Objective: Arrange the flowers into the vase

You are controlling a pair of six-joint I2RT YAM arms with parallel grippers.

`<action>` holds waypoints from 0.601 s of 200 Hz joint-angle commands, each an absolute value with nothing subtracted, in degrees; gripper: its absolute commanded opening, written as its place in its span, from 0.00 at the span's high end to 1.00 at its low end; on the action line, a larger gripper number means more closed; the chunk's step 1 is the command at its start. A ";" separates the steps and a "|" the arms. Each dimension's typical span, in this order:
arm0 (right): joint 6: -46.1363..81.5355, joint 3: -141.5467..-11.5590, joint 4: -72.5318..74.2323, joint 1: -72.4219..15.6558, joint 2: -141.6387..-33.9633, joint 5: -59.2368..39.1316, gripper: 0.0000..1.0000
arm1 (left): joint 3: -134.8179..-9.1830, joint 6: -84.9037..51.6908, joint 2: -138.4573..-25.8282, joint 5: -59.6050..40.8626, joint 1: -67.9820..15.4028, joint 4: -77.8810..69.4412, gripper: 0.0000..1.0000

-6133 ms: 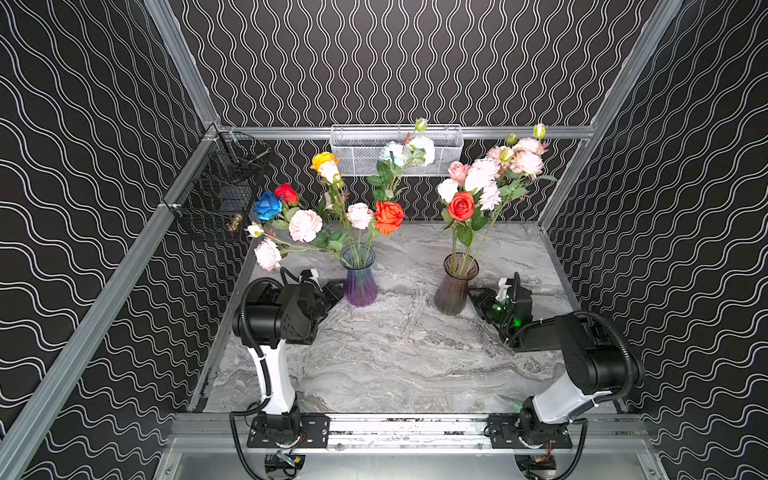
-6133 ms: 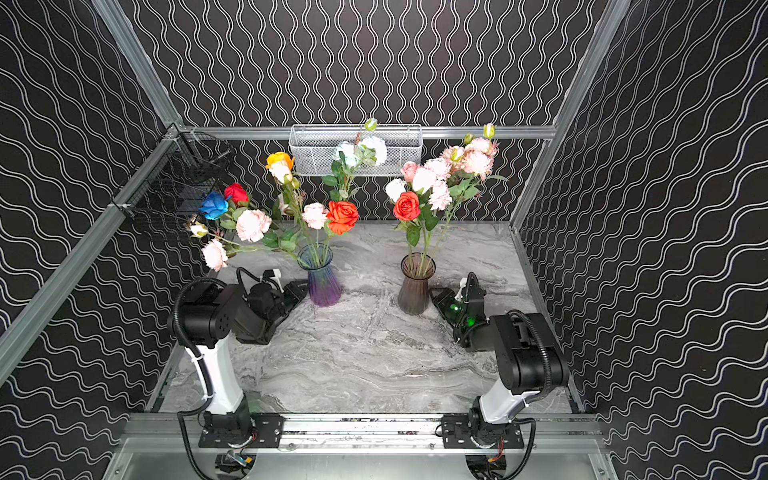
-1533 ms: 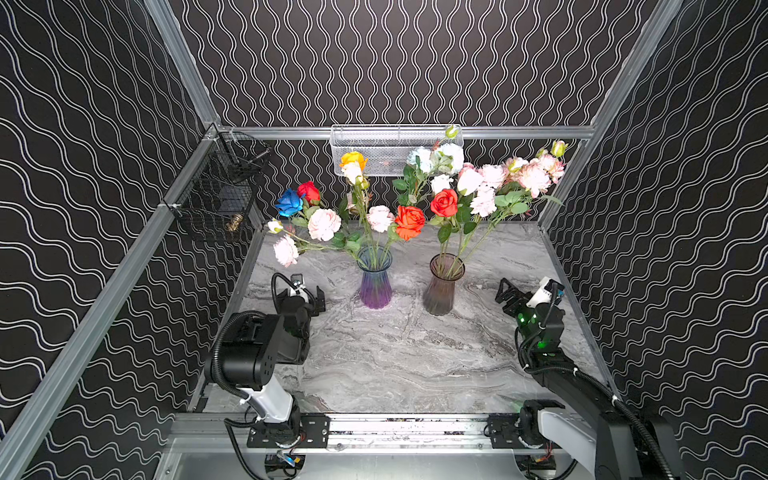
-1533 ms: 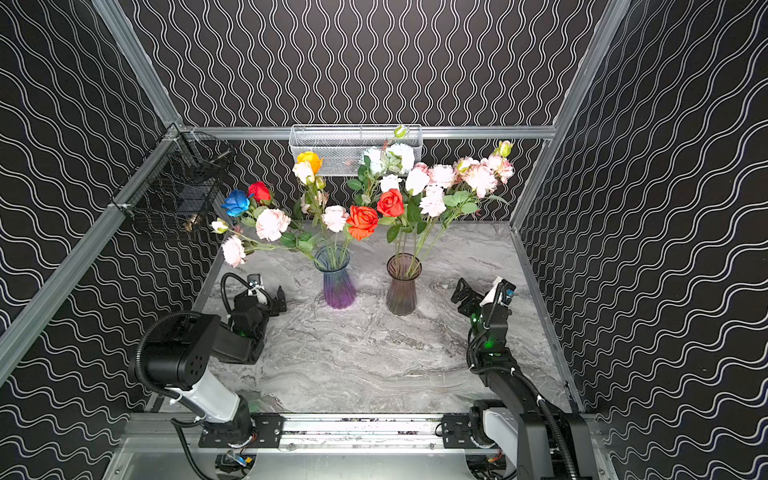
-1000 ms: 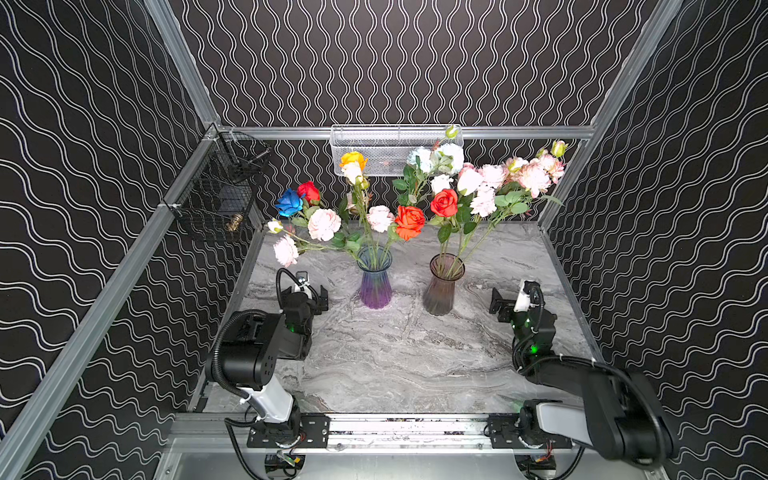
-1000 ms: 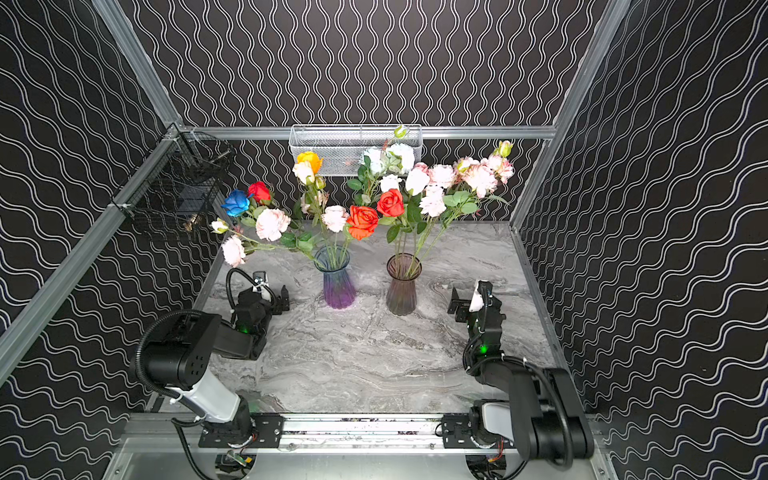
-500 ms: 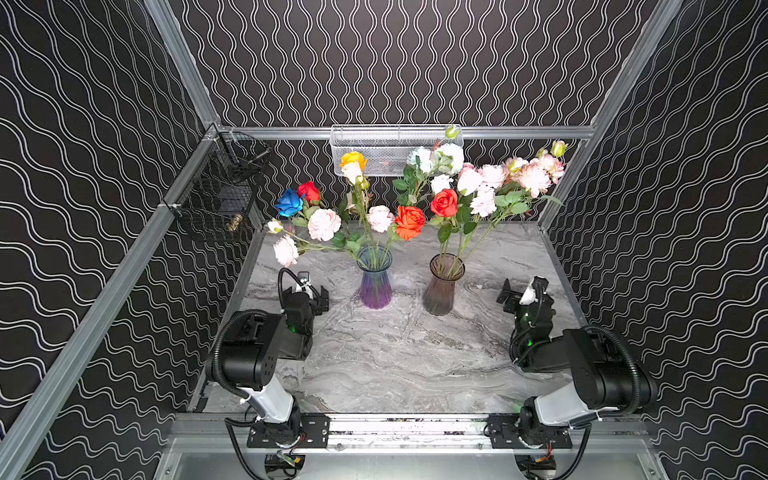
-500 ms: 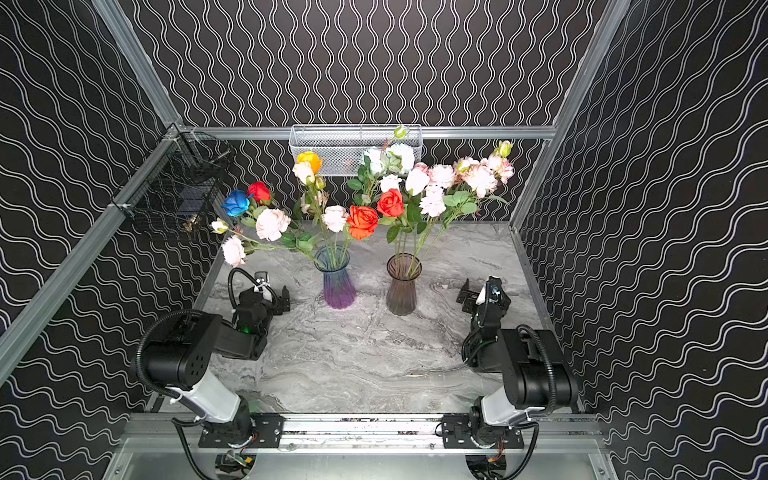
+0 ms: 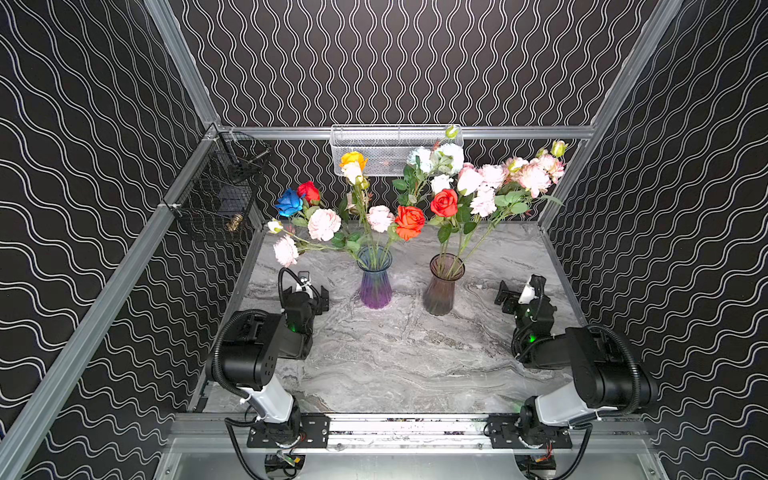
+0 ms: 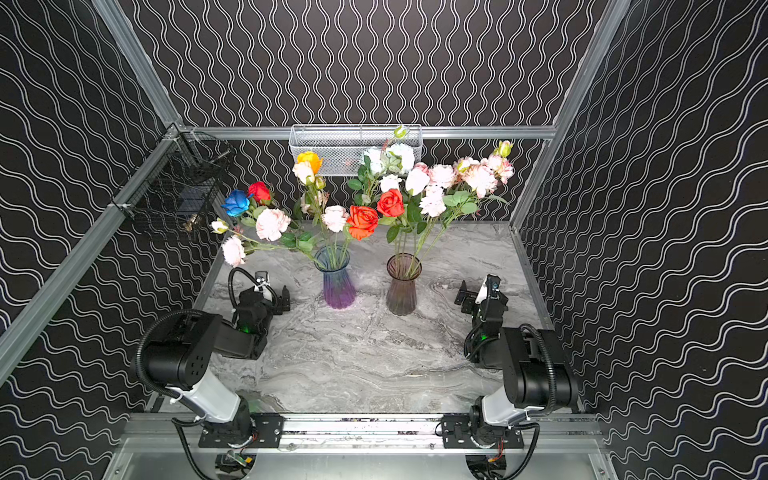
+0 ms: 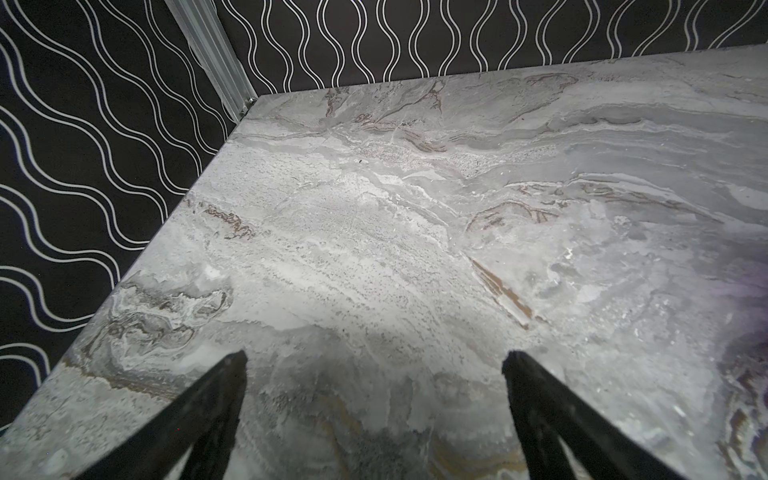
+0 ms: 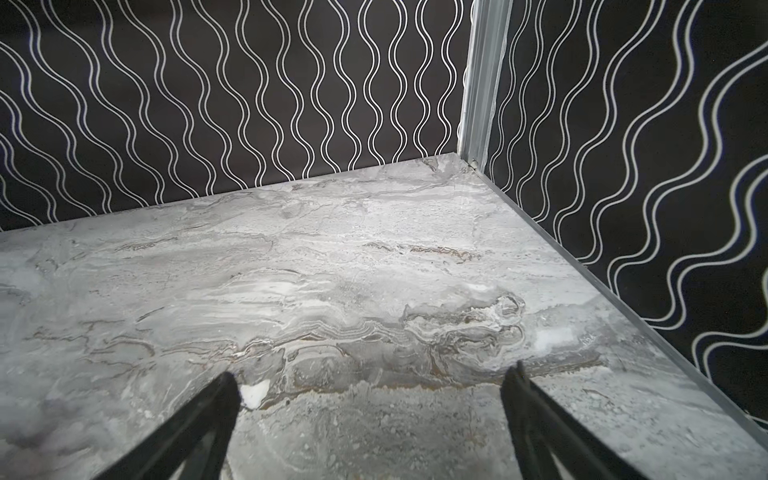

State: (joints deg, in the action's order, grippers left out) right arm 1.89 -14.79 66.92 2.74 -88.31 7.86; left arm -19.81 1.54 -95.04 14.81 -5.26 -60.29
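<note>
Right hand [image 9: 515, 293] withdrew; brown vase [image 9: 440, 291] stands nearby.

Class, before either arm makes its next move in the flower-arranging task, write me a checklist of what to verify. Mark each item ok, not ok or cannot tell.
1. Is the left claw open and empty? Ok: only the grey marble tabletop shows between its jaws.
2. Is the right claw open and empty? Ok.
3. Are the purple ribbed glass vase and the brown smoky glass vase upright? Ok.
4. Are both claws apart from the vases? Ok: each sits off to its vase's outer side.
5. Are the long-stemmed artificial flowers all in vases, with none lying on the tabletop? Ok.
6. Do the stems reach the vase bottoms? Cannot tell.
</note>
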 commanded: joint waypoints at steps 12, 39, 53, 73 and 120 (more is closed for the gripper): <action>0.94 -14.94 67.93 2.72 -88.17 6.96 0.00 | -20.04 2.30 -95.14 14.99 -5.27 -61.22 0.01; 0.88 -15.18 67.79 2.72 -88.29 6.77 0.00 | -20.04 2.37 -95.10 14.94 -5.27 -61.34 0.01; 0.88 -15.19 67.84 2.71 -88.28 6.84 0.00 | -20.04 2.30 -95.18 14.94 -5.27 -61.35 0.01; 0.90 -15.20 67.85 2.69 -88.26 6.82 0.00 | -20.04 2.37 -95.12 14.94 -5.27 -61.38 0.01; 0.88 -15.15 67.80 2.66 -88.24 6.82 0.00 | -20.05 2.33 -95.17 14.97 -5.27 -61.30 0.01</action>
